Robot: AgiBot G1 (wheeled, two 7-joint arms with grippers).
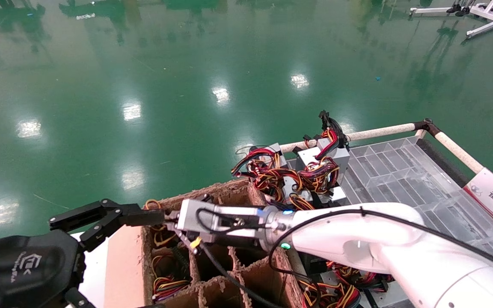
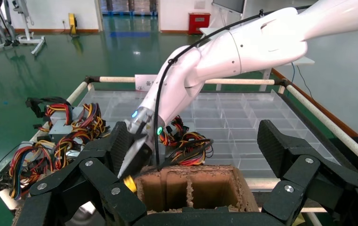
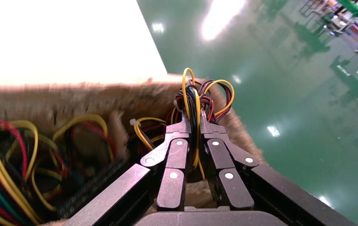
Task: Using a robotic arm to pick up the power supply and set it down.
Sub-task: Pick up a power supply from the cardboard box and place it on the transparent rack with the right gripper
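The white robotic arm (image 1: 357,239) on my right reaches leftward over the brown cardboard divider box (image 1: 229,188). Its gripper (image 3: 193,125) is shut on a looped bundle of yellow, red and black wires (image 3: 193,96) standing out of the box's far corner cell (image 1: 152,205). That bundle belongs to the power supply, whose grey body is hidden down in the cell. In the head view this gripper is mostly visible beside a finger (image 1: 101,218) of the left gripper. My left gripper (image 2: 198,141) stands open at the box's near-left side, its fingers spread wide to either side of two cells.
Other grey power supplies with wire bundles (image 1: 310,171) lie heaped on the left end of a clear compartment tray (image 1: 400,171) framed by white rails (image 1: 379,131). More wire bundles (image 1: 336,295) lie under the right arm. Glossy green floor lies beyond.
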